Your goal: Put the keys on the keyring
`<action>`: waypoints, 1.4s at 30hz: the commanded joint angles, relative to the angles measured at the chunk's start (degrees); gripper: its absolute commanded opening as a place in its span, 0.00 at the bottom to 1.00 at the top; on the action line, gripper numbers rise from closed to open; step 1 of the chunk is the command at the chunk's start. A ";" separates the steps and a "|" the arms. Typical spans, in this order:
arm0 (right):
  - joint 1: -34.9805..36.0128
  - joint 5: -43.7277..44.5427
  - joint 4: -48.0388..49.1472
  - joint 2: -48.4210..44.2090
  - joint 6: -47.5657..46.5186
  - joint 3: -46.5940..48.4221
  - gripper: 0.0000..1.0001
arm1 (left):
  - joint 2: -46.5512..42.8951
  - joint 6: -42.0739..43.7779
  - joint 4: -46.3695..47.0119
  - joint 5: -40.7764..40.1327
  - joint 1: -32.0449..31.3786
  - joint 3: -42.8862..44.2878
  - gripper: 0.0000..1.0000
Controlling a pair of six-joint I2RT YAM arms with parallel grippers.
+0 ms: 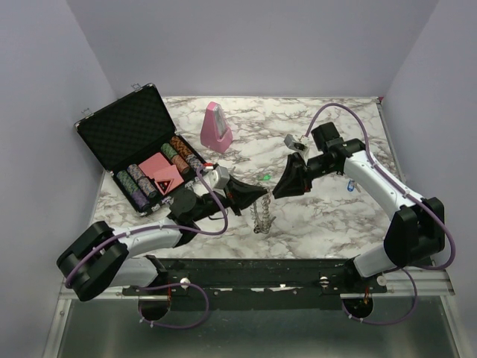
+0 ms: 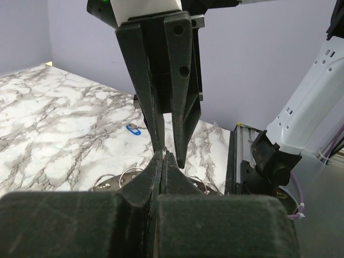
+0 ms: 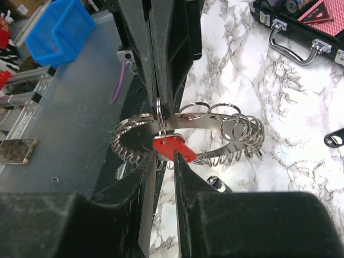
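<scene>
The keyring (image 3: 236, 124), a large silvery ring with a coiled, bumpy rim, hangs below my left gripper (image 1: 257, 195); it also shows in the top view (image 1: 262, 216). My left gripper (image 2: 164, 152) is shut on a small split ring (image 3: 159, 110) at the keyring's rim. A red-capped key (image 3: 173, 148) hangs from that split ring. My right gripper (image 3: 161, 161) faces the left one tip to tip, its jaws a narrow gap apart, the red key just past the tips. A blue key (image 2: 133, 129) lies on the table.
A black-capped key (image 3: 336, 138) lies on the marble and another small key (image 3: 217, 184) lies under the keyring. The open poker-chip case (image 1: 141, 156) stands back left and the pink metronome (image 1: 216, 124) behind. A blue bin (image 3: 64, 27) sits off the table.
</scene>
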 commanded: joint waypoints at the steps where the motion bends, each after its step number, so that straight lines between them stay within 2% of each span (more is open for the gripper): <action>1: -0.10 -2.61 0.98 -1.38 0.50 -0.85 0.28 | 1.72 -1.68 3.51 2.46 0.18 1.84 0.00; 20: -0.10 -2.52 4.93 -1.73 4.80 -1.91 0.31 | 5.33 -3.00 6.32 2.02 -1.22 3.25 0.00; 32: -0.10 -2.70 5.47 -1.64 5.60 -2.00 0.28 | 5.68 -2.56 5.35 1.67 -1.66 3.43 0.00; 36: -0.19 -2.61 5.47 -1.64 5.69 -2.00 0.22 | 5.59 -2.47 5.35 1.50 -1.66 3.34 0.00; 40: -0.10 -2.26 5.21 -1.73 5.34 -1.91 0.03 | 5.59 -2.30 4.83 1.50 -1.66 3.34 0.00; 42: -0.10 -1.74 4.68 -1.73 4.55 -1.74 0.01 | 5.59 -2.30 4.65 1.58 -1.66 3.43 0.00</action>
